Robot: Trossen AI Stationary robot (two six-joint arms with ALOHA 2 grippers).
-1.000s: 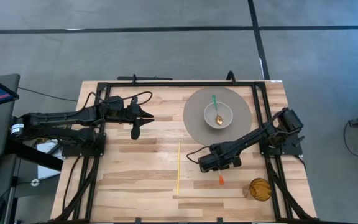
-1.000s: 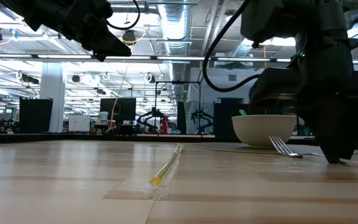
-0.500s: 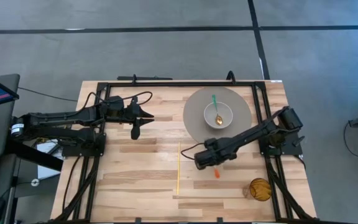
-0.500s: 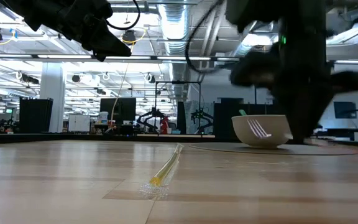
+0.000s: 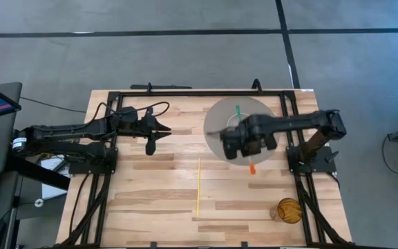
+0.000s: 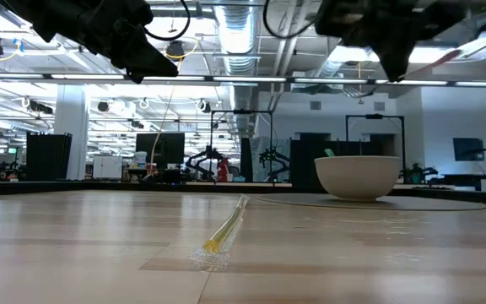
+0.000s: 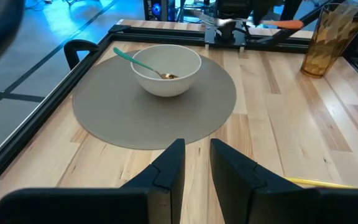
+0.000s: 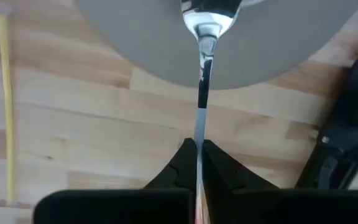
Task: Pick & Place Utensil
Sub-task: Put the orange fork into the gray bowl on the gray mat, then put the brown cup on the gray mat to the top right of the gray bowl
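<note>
My right gripper (image 5: 232, 142) is high over the grey round mat (image 5: 216, 114), shut on a metal fork with an orange handle (image 5: 252, 167). It covers most of the white bowl (image 7: 166, 68) on the mat. That bowl holds a spoon with a green handle (image 5: 238, 109). In the low view the right gripper (image 6: 388, 38) hangs well above the bowl (image 6: 357, 176). A yellow utensil (image 5: 199, 185) lies flat on the wood near the table's middle. My left gripper (image 5: 155, 131) waits open in the air over the table's left half. My right gripper pinches the fork's thin metal shank (image 8: 199, 127) between its two fingers (image 8: 182, 163). The fork lies crosswise to the fingers: its head (image 8: 207, 12) sticks out ahead over the mat, and the orange handle end (image 7: 284, 25) sticks out behind. The fork is lifted clear and roughly level.
An amber glass (image 5: 289, 210) stands at the table's near right corner. A black frame (image 5: 199, 92) runs along the table's far edge and sides. Bare wood lies between the yellow utensil and the mat.
My right gripper has risen from the table's near right part with the fork and swung toward the far edge, ending above the mat and bowl. The fork has come off the wood and now hangs clear in the air. The left arm has kept still.
</note>
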